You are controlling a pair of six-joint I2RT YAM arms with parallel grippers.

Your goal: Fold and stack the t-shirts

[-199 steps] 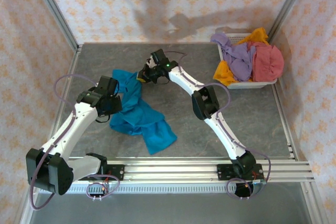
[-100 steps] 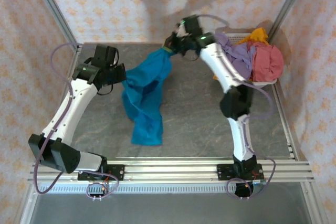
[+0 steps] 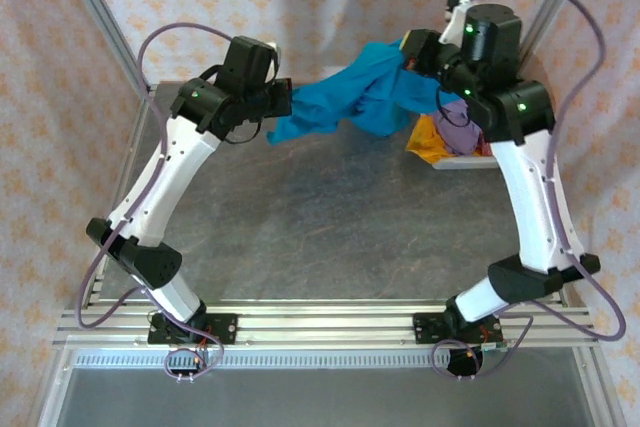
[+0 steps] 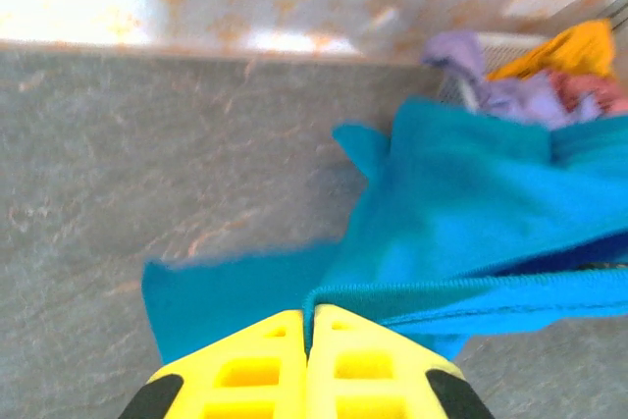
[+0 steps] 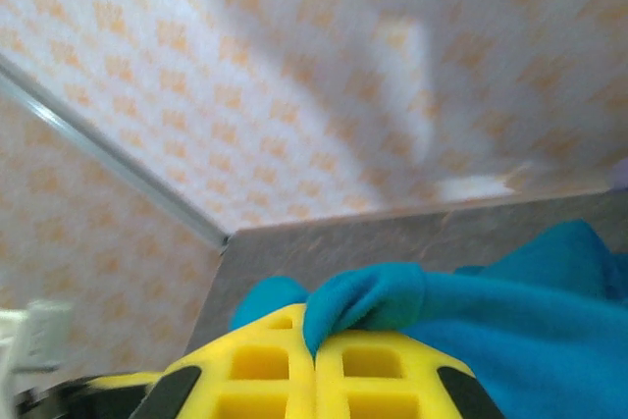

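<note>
Both arms are raised over the far part of the grey table (image 3: pixel 330 217), with the teal-blue t-shirt (image 3: pixel 350 97) hanging between them, clear of the table top. The left pincer (image 3: pixel 288 105) is pressed together on one end of the shirt. The right pincer (image 3: pixel 408 52), higher and closer to the patterned wall (image 3: pixel 300 7), is pinching the other end. The cloth sags in loose folds between the two grips, so it slopes down from the right pincer to the left one.

In the left wrist view the yellow fingers (image 4: pixel 255 370) meet with no gap, and a stitched hem of the teal-blue t-shirt runs out from between them to the right. More of the shirt hangs beyond, above the table.

In the right wrist view the yellow fingers (image 5: pixel 265 370) are likewise shut tight, with a rounded fold of teal cloth bulging up from the seam between them.

The white plastic basket (image 3: pixel 462 161) sits at the far right of the table, partly behind the right arm. It holds the lavender t-shirt (image 3: pixel 458 127) and the orange-yellow t-shirt (image 3: pixel 432 137), bunched together. The left wrist view also shows the dusty red t-shirt (image 4: pixel 599 90) in it.
</note>
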